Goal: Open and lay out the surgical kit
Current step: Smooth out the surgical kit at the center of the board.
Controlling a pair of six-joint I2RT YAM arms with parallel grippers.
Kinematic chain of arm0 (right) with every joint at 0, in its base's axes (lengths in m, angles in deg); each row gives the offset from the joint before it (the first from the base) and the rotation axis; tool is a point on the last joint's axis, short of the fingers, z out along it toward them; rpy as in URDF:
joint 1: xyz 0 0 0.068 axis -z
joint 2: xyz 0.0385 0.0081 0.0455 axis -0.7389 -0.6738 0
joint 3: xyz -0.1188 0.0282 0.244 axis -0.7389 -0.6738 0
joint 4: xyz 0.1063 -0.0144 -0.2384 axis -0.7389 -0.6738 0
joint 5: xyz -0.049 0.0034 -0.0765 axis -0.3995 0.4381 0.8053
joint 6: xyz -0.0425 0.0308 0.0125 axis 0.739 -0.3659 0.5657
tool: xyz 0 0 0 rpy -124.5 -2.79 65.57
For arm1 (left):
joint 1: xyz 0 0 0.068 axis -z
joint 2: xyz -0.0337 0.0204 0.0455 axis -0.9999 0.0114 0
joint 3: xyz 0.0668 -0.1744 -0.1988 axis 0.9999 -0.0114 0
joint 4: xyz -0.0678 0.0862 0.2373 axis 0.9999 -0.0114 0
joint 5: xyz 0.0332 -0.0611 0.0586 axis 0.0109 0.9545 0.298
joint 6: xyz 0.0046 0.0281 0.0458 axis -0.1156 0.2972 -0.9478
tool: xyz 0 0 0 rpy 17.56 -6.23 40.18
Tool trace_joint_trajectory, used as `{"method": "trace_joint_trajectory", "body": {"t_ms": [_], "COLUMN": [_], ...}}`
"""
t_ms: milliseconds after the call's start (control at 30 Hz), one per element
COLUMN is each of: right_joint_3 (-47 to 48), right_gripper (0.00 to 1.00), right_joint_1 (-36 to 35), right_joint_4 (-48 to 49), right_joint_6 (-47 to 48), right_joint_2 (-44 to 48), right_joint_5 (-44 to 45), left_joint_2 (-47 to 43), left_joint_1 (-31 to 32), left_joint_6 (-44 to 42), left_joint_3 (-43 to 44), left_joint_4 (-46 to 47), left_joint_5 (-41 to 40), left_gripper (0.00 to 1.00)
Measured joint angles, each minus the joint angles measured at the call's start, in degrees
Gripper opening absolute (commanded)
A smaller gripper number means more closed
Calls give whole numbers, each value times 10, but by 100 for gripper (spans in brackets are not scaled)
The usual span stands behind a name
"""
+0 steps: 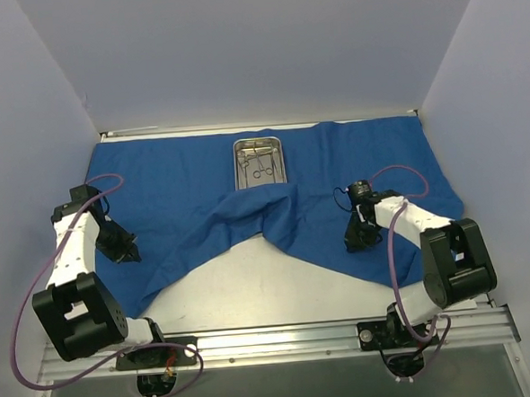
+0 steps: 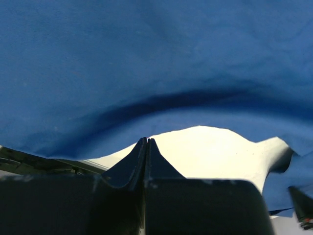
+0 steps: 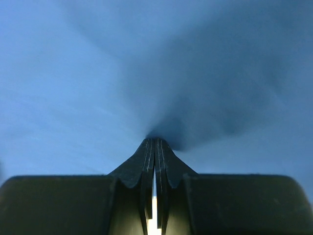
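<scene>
- Shut tight, the left end effector shows nothing between its tips; the right end effector is closed, holding nothing, above smooth cloth.
- Unwrapped, the drape lies spread across the worktop, with its near edge rumpled.
- Far centre, the tray sits uncovered.
- Inside it lie the instruments; laying them out appears left to do.

— Is there any writing, label or number to read here?
— None that I can make out. The blue drape is plain cloth, and the steel tray is too small in the top view to show any stamp.
— And on the robot itself?
— No legible marking on the left arm or the right arm, and both wrist views show no lettering at all
</scene>
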Motion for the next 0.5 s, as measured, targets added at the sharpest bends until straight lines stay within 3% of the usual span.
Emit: {"method": "trace_joint_trajectory", "body": {"t_ms": [267,400,500], "right_joint_3": [24,116,181], "right_gripper": [0,0,0], "right_joint_1": [0,-2,-8], "right_joint_4": [-179,-137,-80], "right_joint_6": [-14,38,70], "right_joint_2": [74,112,76], "right_joint_5": [26,-38,-78], "left_joint_2": [45,58,88], "left_joint_1": [-25,-25,-26], "left_joint_6": [24,32,38], "left_joint_3": [-9,-26,-43], "left_joint_4": [12,38,51], "left_joint_5": [22,56,78], "left_gripper": [2,2,2]}}
